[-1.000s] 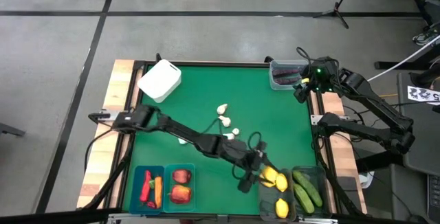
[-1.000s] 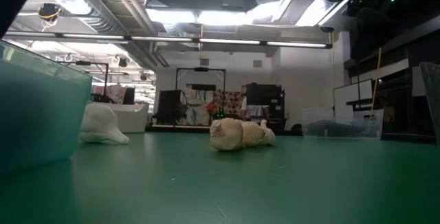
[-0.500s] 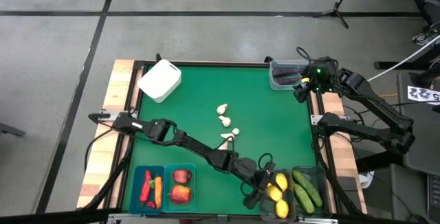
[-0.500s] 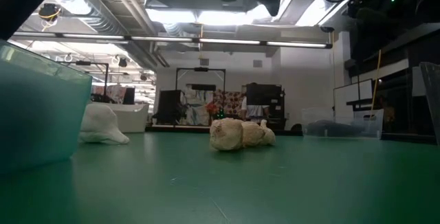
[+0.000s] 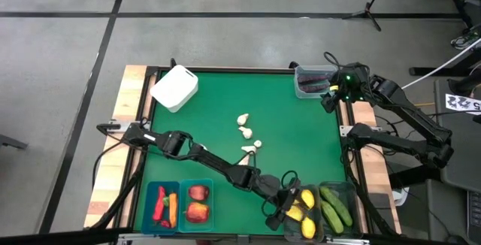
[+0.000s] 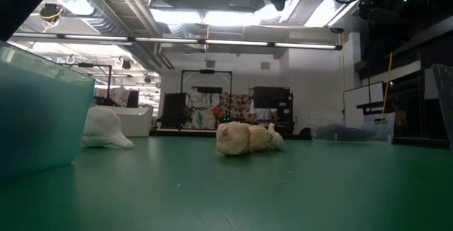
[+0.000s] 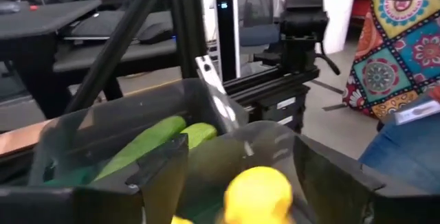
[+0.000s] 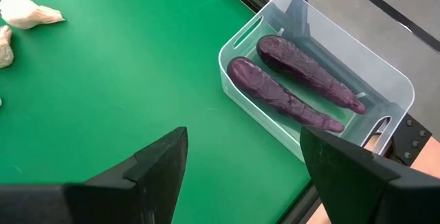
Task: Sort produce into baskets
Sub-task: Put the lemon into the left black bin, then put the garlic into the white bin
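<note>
Two arms reach over the green desk (image 5: 225, 110). The left claw (image 5: 284, 209) has moved over the dark lemon bin (image 5: 304, 230) and is spreading its fingers, dropping a lemon (image 7: 258, 195). The right claw (image 8: 240, 176) waits, spread, by two eggplants (image 8: 289, 97). Four lemons, two cucumbers (image 5: 334, 207), four garlic bulbs (image 5: 246, 132) left.

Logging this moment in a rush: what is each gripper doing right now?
Left gripper: over the dark-tinted bin of yellow toy lemons, fingers spread around one; grip cannot be told.
Right gripper: open, empty, near the clear plastic tub of purple eggplants.
</note>
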